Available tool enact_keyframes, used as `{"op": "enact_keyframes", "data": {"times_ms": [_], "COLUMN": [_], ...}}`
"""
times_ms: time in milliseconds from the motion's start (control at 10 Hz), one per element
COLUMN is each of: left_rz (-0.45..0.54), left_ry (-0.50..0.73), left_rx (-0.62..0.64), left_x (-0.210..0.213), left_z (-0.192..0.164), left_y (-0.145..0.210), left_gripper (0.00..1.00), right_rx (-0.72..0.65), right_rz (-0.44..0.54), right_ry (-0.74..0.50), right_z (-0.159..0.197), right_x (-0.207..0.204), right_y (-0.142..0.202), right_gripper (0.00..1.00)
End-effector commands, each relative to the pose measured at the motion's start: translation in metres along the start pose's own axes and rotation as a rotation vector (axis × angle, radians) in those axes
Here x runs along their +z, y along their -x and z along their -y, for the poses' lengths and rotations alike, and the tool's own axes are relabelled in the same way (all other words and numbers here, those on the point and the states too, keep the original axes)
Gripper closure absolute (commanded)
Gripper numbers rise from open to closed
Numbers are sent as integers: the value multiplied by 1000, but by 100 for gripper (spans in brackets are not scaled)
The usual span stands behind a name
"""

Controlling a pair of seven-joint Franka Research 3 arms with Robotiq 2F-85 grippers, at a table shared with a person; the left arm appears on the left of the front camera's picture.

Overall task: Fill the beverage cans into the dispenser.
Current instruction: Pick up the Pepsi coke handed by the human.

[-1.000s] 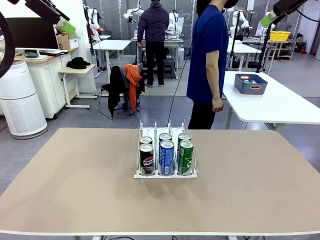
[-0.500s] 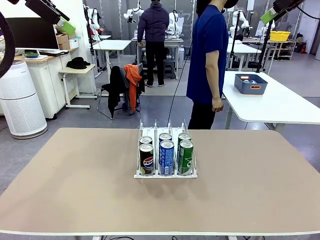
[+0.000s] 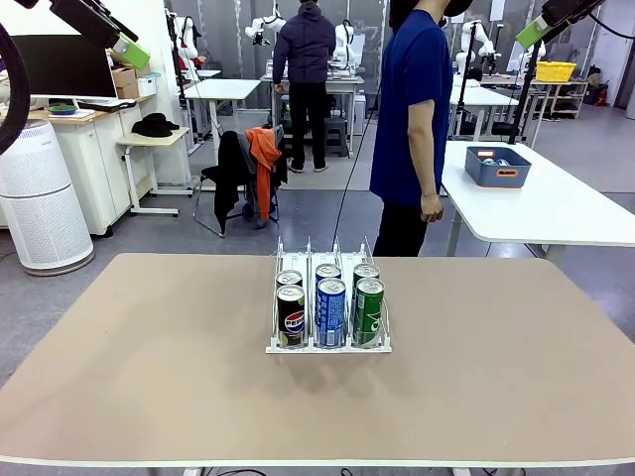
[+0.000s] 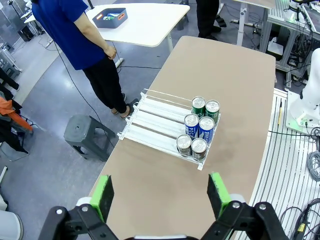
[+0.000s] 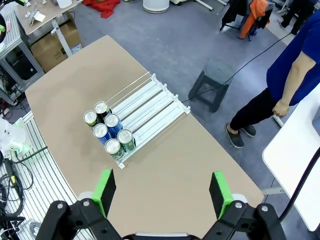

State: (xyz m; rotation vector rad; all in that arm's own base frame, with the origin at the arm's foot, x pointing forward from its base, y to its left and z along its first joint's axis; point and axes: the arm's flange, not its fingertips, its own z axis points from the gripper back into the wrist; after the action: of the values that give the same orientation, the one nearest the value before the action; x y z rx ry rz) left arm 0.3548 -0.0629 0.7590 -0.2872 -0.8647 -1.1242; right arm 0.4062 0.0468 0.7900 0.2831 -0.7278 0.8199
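A grey floor (image 3: 149, 238) was seen beyond the tan bench (image 3: 149, 377). A white air purifier (image 3: 40, 203) was placed at the left, a chair (image 3: 208, 178) was draped with clothing (image 3: 263, 159) (black and orange), and a grey stool (image 4: 83, 132) was set near the bench's far edge.

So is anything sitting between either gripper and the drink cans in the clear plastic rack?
Nothing visible does. The left gripper and right gripper hang open high above the tan table, and only air lies between them and the six slim aluminium cans in the clear plastic three-lane dispenser.
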Motion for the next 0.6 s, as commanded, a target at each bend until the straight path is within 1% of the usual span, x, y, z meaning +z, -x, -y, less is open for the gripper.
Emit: {"op": "enact_keyframes", "data": {"times_ms": [0,500], "left_rz": [-6,-6], "left_ry": [-5,-5], "left_rx": [-3,-3], "left_x": [1,1], "left_z": [0,0], "left_y": [1,1], "left_gripper": [0,0], "right_rx": [2,2], "right_rz": [-6,-6], "right_ry": [-6,-6], "right_z": [-1,-1], "right_x": [-1,-1], "right_y": [1,1], "right_gripper": [0,0]}}
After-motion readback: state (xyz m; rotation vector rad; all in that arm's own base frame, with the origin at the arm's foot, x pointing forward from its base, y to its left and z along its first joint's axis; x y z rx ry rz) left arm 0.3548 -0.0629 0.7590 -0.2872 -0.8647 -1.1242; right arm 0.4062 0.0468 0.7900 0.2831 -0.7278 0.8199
